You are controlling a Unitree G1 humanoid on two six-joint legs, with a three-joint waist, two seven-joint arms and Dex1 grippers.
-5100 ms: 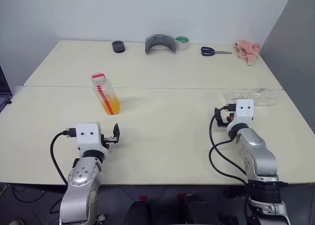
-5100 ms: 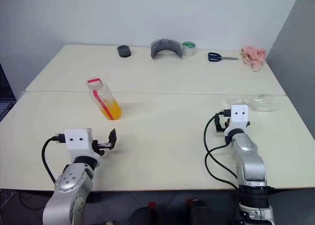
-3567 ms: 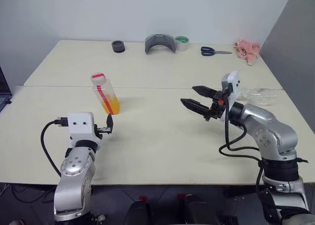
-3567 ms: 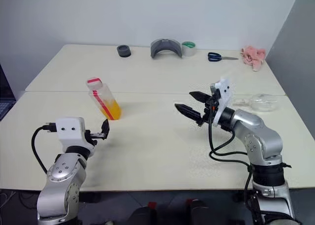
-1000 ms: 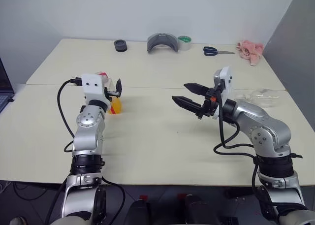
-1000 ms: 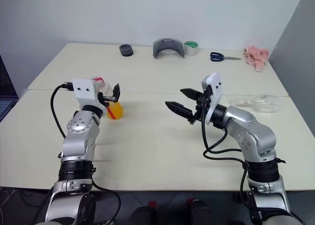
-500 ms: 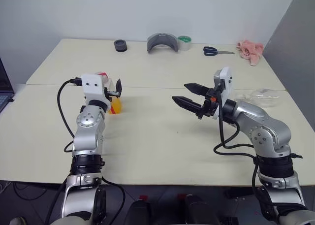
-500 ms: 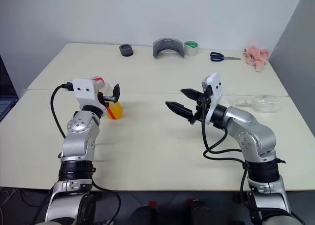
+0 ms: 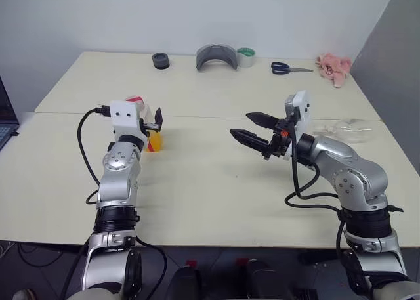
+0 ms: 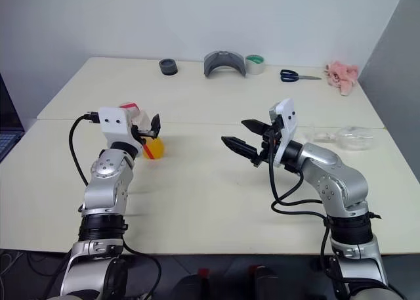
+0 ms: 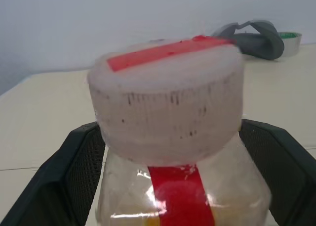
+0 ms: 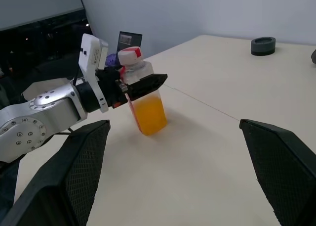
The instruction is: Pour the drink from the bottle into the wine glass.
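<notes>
The small clear plastic bottle [image 10: 140,130] with its red-and-white cap and orange drink [image 12: 148,112] stands on the left of the pale tabletop [image 9: 210,182]. Seconds ago the left gripper [image 12: 137,86] sat low near the front edge; now it brackets the bottle's shoulder, fingers spread and not yet pinching. The right gripper [image 9: 252,129] has lifted mid-table, also spread and empty. The clear wine glass [image 9: 344,128] lies toppled far right, so it needs righting before any pour.

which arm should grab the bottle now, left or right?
Left. The left gripper already has its open fingers on either side of the small clear plastic bottle with orange drink, just below the cap. The right gripper hangs open mid-table, well away from it.
</notes>
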